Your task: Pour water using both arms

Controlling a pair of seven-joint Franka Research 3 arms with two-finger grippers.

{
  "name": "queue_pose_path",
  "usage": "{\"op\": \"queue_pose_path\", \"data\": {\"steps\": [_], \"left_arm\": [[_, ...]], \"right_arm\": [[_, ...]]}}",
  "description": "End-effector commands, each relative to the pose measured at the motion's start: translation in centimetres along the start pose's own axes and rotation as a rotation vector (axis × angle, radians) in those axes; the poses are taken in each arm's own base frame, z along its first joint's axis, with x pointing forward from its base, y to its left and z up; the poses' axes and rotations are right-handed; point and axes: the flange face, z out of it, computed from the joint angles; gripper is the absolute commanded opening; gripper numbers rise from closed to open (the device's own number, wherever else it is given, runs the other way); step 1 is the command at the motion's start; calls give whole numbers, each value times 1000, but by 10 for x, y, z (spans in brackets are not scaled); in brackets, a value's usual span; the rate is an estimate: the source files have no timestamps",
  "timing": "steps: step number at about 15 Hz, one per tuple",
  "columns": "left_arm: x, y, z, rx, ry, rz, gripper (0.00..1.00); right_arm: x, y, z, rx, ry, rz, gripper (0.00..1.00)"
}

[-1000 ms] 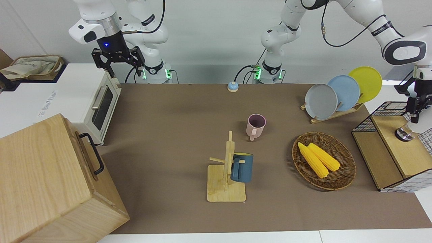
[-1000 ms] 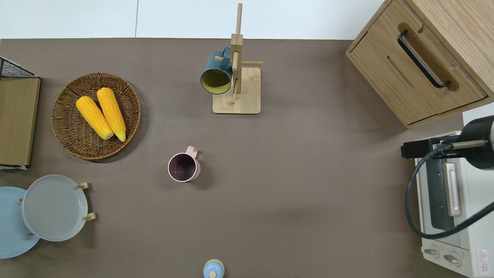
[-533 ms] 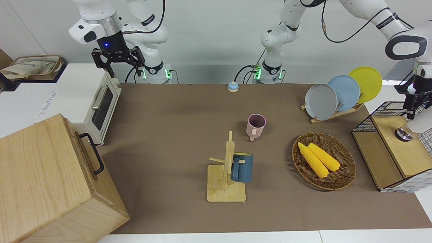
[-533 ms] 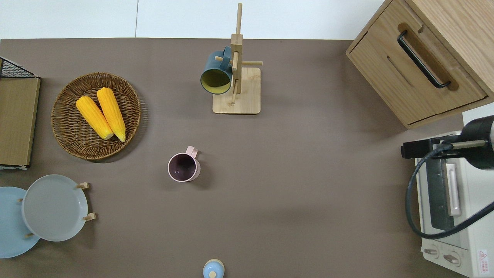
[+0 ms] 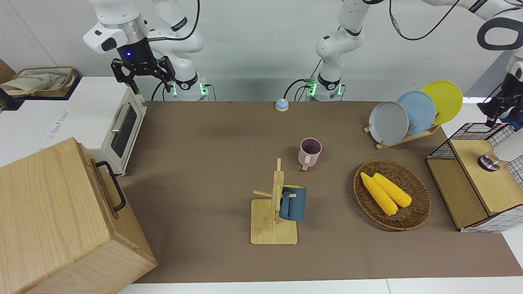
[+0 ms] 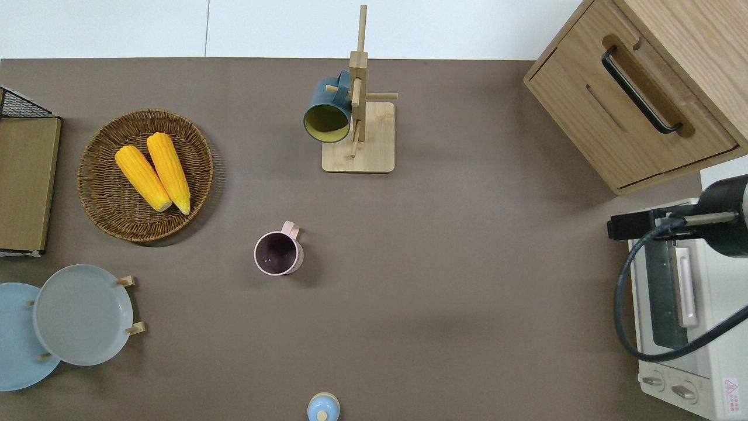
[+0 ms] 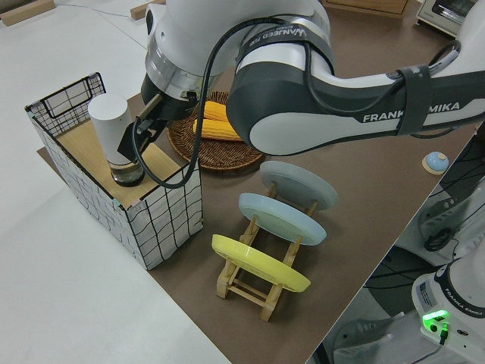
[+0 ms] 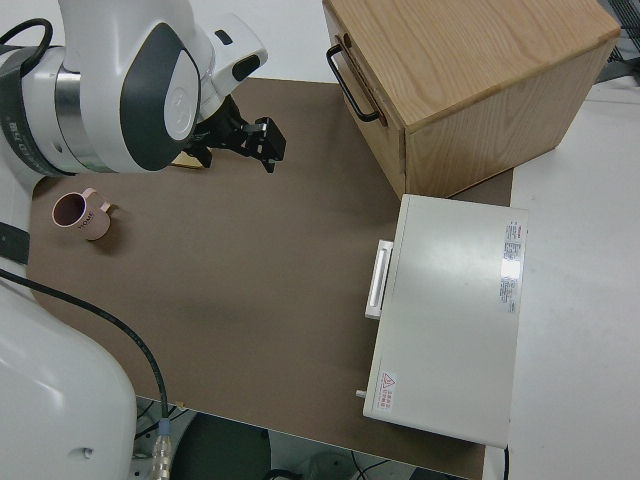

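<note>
A white bottle [image 5: 506, 150] stands upright on the wooden shelf inside a wire basket [image 5: 470, 130] at the left arm's end of the table; the left side view shows the bottle [image 7: 114, 129] too. My left gripper [image 5: 499, 112] hangs in the air above that basket, clear of the bottle and holding nothing, and its fingers show in the left side view. A pink mug [image 5: 309, 152] sits upright mid-table, dark inside. A blue mug [image 5: 293, 203] hangs on a wooden mug rack [image 5: 273, 232]. The right arm is parked, its gripper [image 5: 141, 73] open.
A wicker basket [image 5: 421, 204] holding two corn cobs lies beside the wire basket. A plate rack [image 5: 408, 136] carries three plates. A small blue bell [image 5: 282, 105] sits near the arm bases. A toaster oven [image 5: 102, 118] and a wooden cabinet [image 5: 53, 220] fill the right arm's end.
My left gripper has risen a little and moved slightly sideways, still close to the white bottle. The bottle stayed on its shelf. The right arm has not moved.
</note>
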Motion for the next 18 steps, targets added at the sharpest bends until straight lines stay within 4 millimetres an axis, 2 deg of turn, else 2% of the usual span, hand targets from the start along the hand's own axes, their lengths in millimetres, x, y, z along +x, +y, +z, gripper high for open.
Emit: {"op": "queue_pose_path", "data": {"steps": [1,9,18], "left_arm": [[-10,24,-32,-7,-77,-18,1000],[-30,144,-85,14,-187,16,1000],[-62,255,-107,-65,-254,91,1000]], "right_arm": [[-5,0,-3,17,2,-4,992],[-5,0,-3,17,2,-4,994],[-5,1,-3,17,2,-3,992]]}}
